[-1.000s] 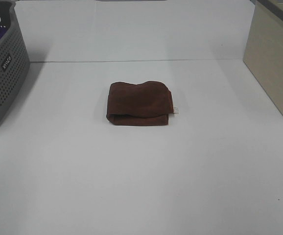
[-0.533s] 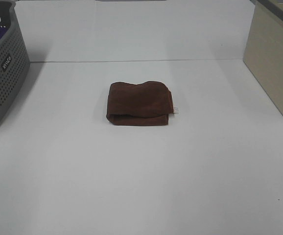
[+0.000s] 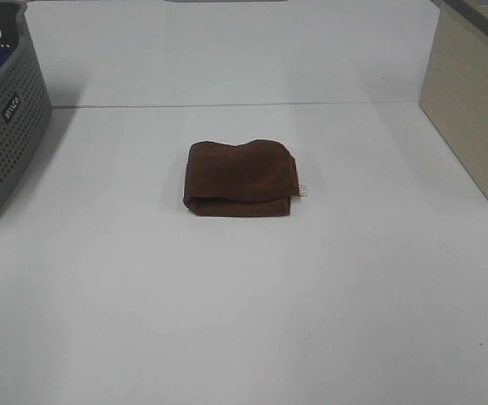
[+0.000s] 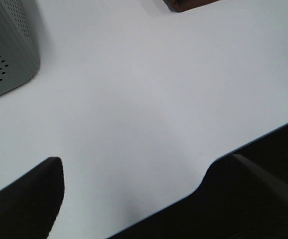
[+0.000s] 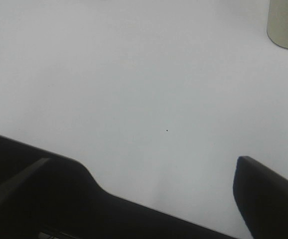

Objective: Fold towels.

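While both pincers gape empty, folded towel (image 3: 241,178) mid-table, well apart from them.

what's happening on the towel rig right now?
Nothing is being handled. The brown towel lies folded in the middle of the white table, its small white tag sticking out on one side. Both grippers are open and hold nothing, away from the towel. A grey basket sits at the left edge, a beige bin at the right.

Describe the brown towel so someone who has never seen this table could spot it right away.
Start at the white table, with a grey perforated basket at its left edge and a beige bin at its right. Midway between them lies the towel, a folded reddish-brown terry bundle. It is the only dark thing on the bare surface, with a small white tag at its right edge.
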Controlling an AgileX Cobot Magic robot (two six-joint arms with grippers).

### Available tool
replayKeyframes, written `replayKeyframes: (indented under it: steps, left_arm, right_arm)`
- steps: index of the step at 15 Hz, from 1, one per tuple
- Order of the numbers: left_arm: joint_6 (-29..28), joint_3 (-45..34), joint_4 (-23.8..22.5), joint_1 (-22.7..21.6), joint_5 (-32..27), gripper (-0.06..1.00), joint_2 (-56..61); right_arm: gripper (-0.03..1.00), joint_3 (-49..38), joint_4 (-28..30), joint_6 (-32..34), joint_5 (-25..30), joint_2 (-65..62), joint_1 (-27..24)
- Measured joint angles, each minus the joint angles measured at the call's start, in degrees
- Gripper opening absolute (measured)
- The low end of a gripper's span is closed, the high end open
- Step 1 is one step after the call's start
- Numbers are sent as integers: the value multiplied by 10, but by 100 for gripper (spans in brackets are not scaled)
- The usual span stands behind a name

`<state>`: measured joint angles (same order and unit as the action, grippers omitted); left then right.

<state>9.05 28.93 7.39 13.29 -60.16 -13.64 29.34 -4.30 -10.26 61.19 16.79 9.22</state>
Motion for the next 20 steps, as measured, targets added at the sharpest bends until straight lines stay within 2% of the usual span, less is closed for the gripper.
replayKeyframes:
  steps: [4, 6, 8, 10, 13, 20]
  left_arm:
    - [0, 0, 0, 0, 0, 81, 0]
    - [0, 0, 0, -3, 0, 81, 4]
    - [0, 0, 0, -23, 0, 81, 17]
    - [0, 0, 0, -69, 0, 81, 50]
    - [0, 0, 0, -117, 0, 81, 115]
    - [0, 0, 0, -120, 0, 81, 139]
  right_arm:
    - [92, 0, 0, 0, 0, 0, -3]
    - [92, 0, 0, 0, 0, -7, -40]
    - [92, 0, 0, 0, 0, -27, -70]
    - [92, 0, 0, 1, -1, -66, -96]
    - [92, 0, 0, 1, -1, -138, -100]
    - [92, 0, -3, 1, 0, -170, -100]
